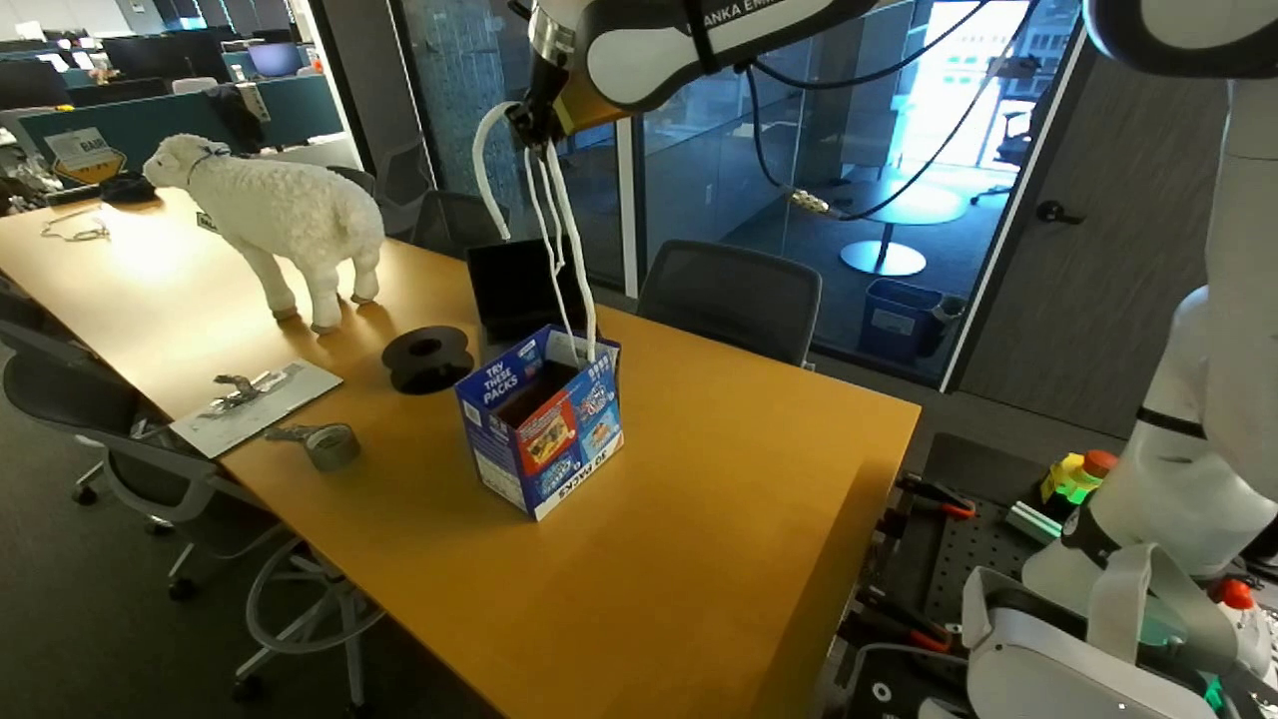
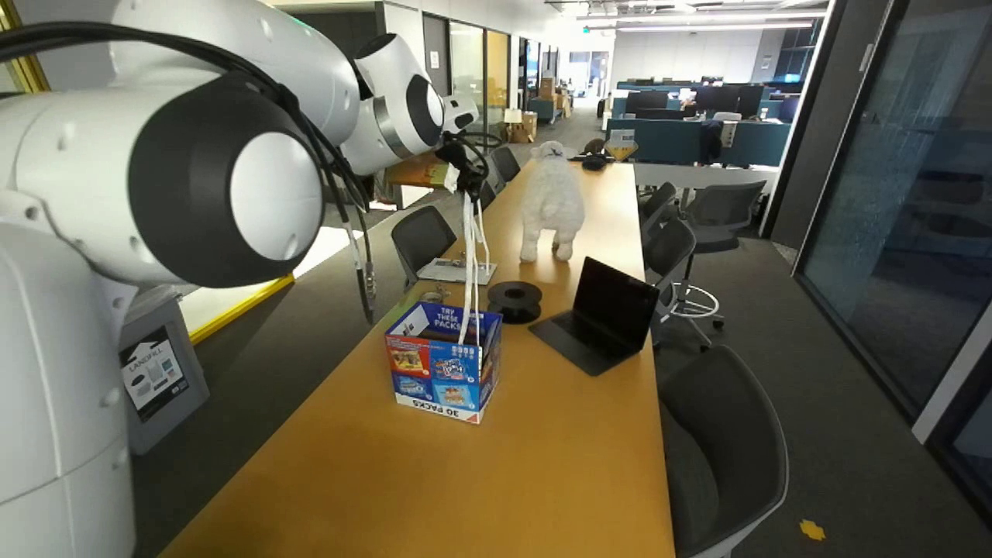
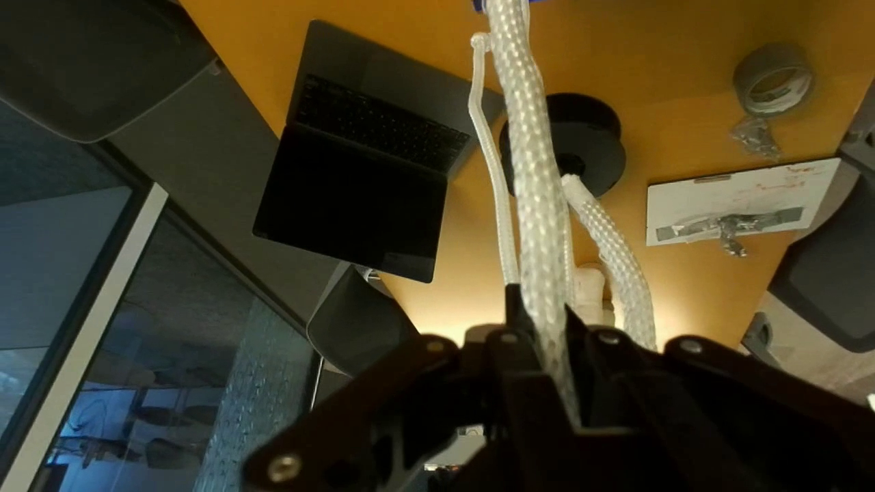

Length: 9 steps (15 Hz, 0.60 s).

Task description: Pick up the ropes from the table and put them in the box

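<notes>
White ropes [image 1: 571, 240] hang from my gripper [image 1: 536, 128], which is shut on them high above the table [image 1: 719, 519]. In the wrist view a thick braided rope [image 3: 533, 150] runs between the fingertips of the gripper [image 3: 543, 311], with thinner cord beside it. One thick length arches out to the side and ends in mid-air. Below, the blue printed box [image 1: 544, 439] stands upright with its top open. In both exterior views the longer rope ends reach down to the box's opening; how deep they go is hidden by its wall. Only a blue sliver of it enters the wrist view.
Behind the box are a black spool [image 2: 514, 301] and an open black laptop [image 2: 595, 322]. A tape roll [image 1: 331, 445] and a white board [image 1: 258, 404] lie near the table's edge. Farther along stands a white toy sheep [image 1: 290, 215]. Chairs [image 2: 721, 457] line the table.
</notes>
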Tool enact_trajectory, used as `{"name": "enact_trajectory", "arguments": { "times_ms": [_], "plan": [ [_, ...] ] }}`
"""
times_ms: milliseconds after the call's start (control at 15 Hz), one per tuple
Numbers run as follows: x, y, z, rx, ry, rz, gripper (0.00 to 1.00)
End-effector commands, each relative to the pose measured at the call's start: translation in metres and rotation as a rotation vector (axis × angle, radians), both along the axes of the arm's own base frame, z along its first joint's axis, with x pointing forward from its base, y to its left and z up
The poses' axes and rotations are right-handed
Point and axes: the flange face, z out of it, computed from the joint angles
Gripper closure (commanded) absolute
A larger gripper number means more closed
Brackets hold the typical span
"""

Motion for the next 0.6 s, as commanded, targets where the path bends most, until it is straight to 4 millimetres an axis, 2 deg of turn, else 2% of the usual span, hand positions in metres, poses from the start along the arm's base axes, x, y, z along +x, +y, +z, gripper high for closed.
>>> {"name": "enact_trajectory", "arguments": {
  "times_ms": [0,267,533],
  "plan": [
    [0.021,0.018,0.013,-0.021,-0.028,-0.027,0.93],
    [0.033,0.03,0.0,-0.025,-0.015,-0.028,0.92],
    [0.039,0.031,-0.026,-0.001,0.028,-0.002,0.93]
  ]
}}
